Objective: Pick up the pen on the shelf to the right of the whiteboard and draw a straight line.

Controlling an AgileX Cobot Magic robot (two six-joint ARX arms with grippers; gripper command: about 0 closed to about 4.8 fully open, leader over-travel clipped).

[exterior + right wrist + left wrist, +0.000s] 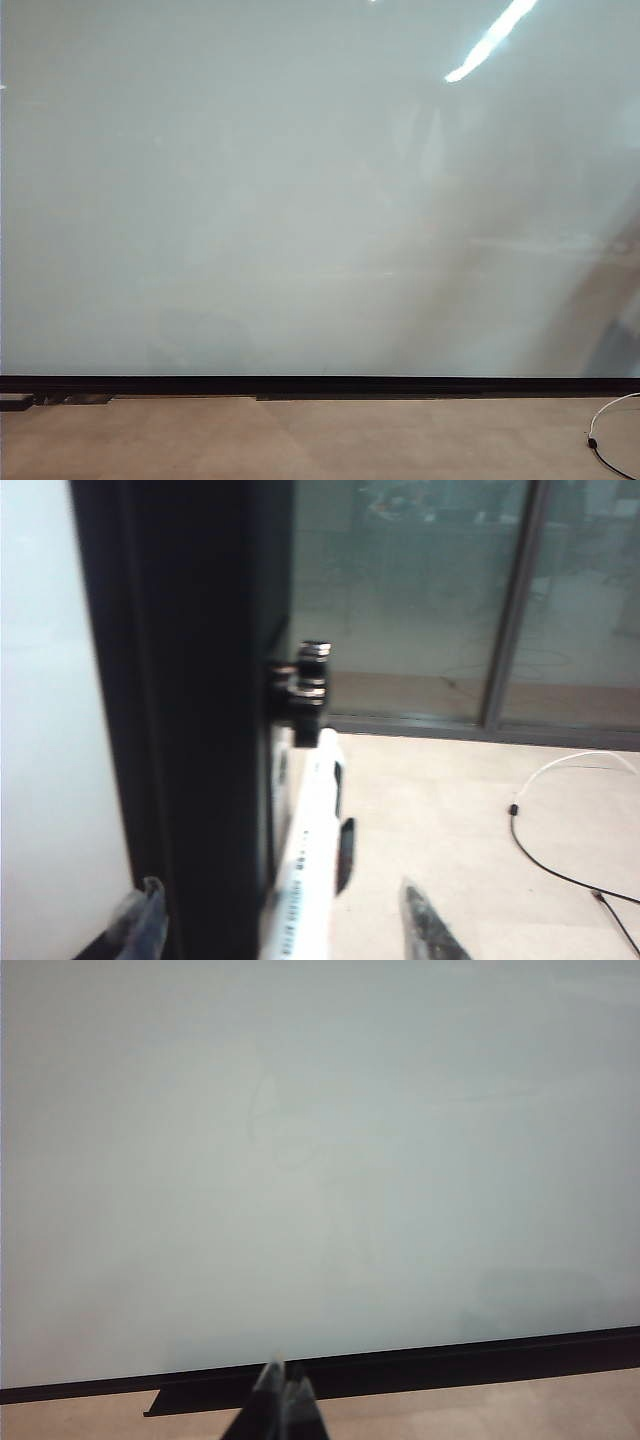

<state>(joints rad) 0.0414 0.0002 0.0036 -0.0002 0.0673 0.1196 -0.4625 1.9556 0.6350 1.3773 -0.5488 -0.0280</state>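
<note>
A beige floor (pixel 300 440) runs under the whiteboard (pixel 300 200), a wide glossy pale grey sheet that mirrors a streak of ceiling light and ends in a black strip (pixel 320 384) along its foot; no straight line is drawn on it yet. A white cable (pixel 612 410) curls on the floor at the exterior view's right edge.

Beyond the board's black side frame (pixel 190 700), the right wrist view finds the pen (pixel 310 850), a slim white marker with small dark print, standing against the shelf beside a black clip (pixel 305 690), glass panels (pixel 430 590) behind it. The right gripper (pixel 285 920) has its fingers spread wide, one to either side of the barrel and not touching it.

The pen looks light, rigid and smooth, likely slippery on its plastic; a hold across the mid-barrel, clear of the tip, seems soundest.

The left gripper (pixel 284 1390) faces the board low, its dark fingers pressed together and holding nothing.
</note>
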